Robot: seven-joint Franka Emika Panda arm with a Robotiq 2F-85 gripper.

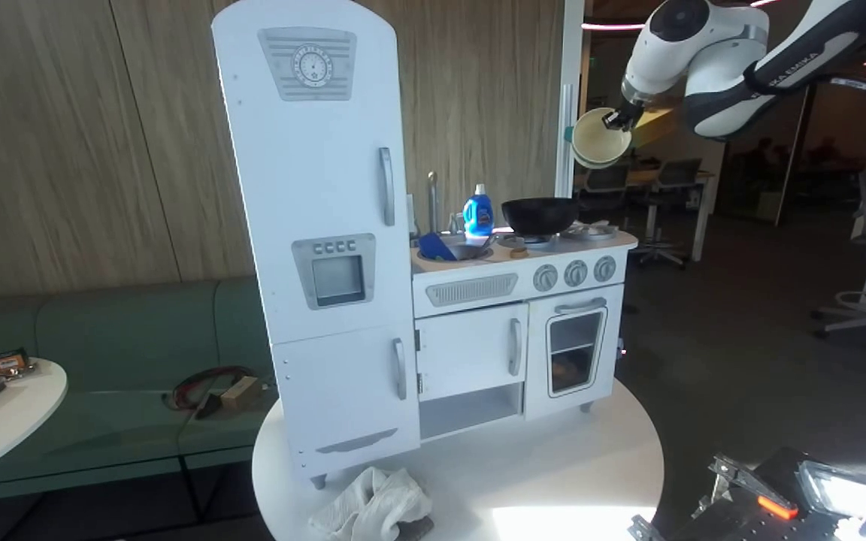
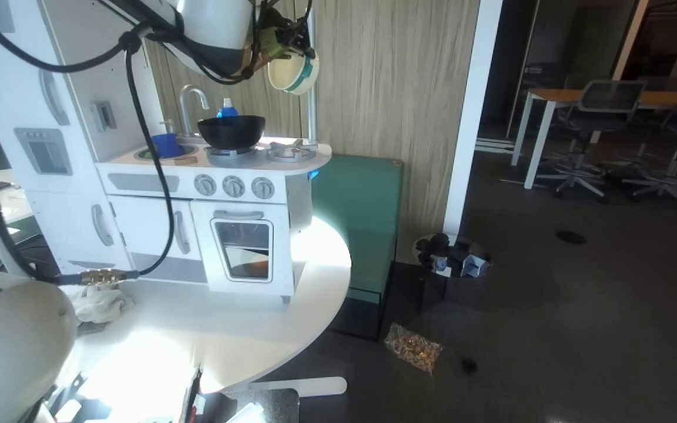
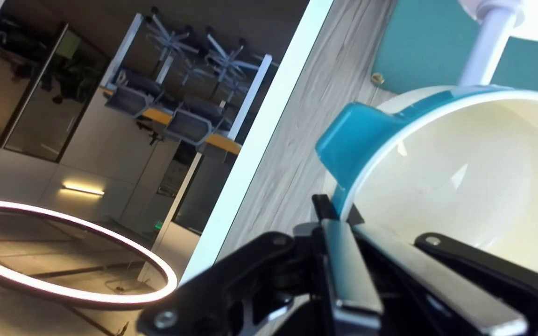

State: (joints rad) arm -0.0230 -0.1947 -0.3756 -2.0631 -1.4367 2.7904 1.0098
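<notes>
OK so the black two-finger gripper (image 3: 341, 217) is pinched narrow on the wall of a glossy round cream bowl with teal trim (image 3: 442, 172), right beside its teal tab handle (image 3: 357, 140). In both exterior views the bowl's up in the air, mouth turned sideways, around the oven-end corner of the white counter (image 2: 250, 164).

Holding it well, imo: that's an off-centre rim grip, so I'd expect it to want to swivel. Keep the squeeze firm, turn the wrist slowly, and mind the pale upright pole (image 2: 312, 117) behind the bowl; can't tell how big that gap is.

Headcount, working outward: 1 bowl, 1 handle visible. On the counter, 1 black wok-shaped pan (image 1: 540, 216) on one of 2 silver-grey burners (image 2: 290, 153), the other being toward the oven-end edge. 1 blue bottle with a white cap (image 1: 478, 214) and 1 curved silver faucet (image 1: 433, 203), both toward the back edge. 3 round grey knobs (image 1: 576, 273) below the front edge.

Lower down, 1 crumpled white cloth (image 1: 380, 500) near the fridge-end edge of the round white table (image 1: 553, 466). Farthest out, at least 2 grey mesh-backed chairs (image 2: 606, 106); too dark for a proper count.
</notes>
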